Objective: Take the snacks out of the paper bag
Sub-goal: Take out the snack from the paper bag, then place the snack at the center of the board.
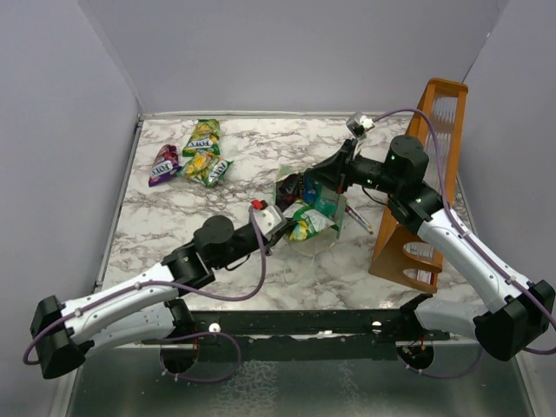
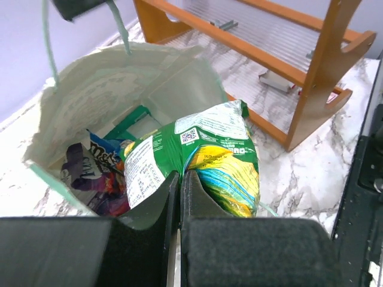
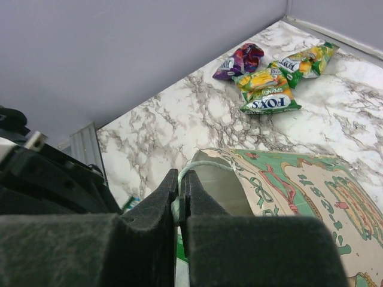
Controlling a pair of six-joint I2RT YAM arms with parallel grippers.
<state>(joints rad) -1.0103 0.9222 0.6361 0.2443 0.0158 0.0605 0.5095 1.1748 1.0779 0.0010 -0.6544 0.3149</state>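
Left claw [image 2: 179, 178] is seen shut narrowly on the lower edge of a green-and-yellow crinkly foil packet [image 2: 218, 158]. The packet is held at the mouth of the small mint-green paper bag [image 2: 102, 84], partly over the near rim and not yet clear of it.

Well to the left of the bag and farther back, a cluster of shiny packets [image 1: 198, 162], one purple and the rest green-and-yellow, is laid on the grey-veined marble worktop [image 1: 261, 139]; these are judged to be already out. Inside the bag, behind the held packet, a purple packet [image 2: 84, 173] and a blue packet [image 2: 103, 143] can be made out, with something teal deeper in that cannot be identified. At the bag's right side, the right claw [image 3: 180, 177] is closed on a thin pale loop handle [image 3: 203, 162], by which the mouth is judged to be held up and open. To the right of the bag, a tall orange-brown wooden rack [image 1: 388, 245] is stood, near but not touching.

The step in hand is judged to be the extraction of one packet, caught midway. For the next move, the packet would need to be drawn up and back over the rim without the paper being dragged along, then carried left of the bag and released beside the cluster. The handle should be kept pinched so that the bag is steadied, since at least two packets are left to be fetched.
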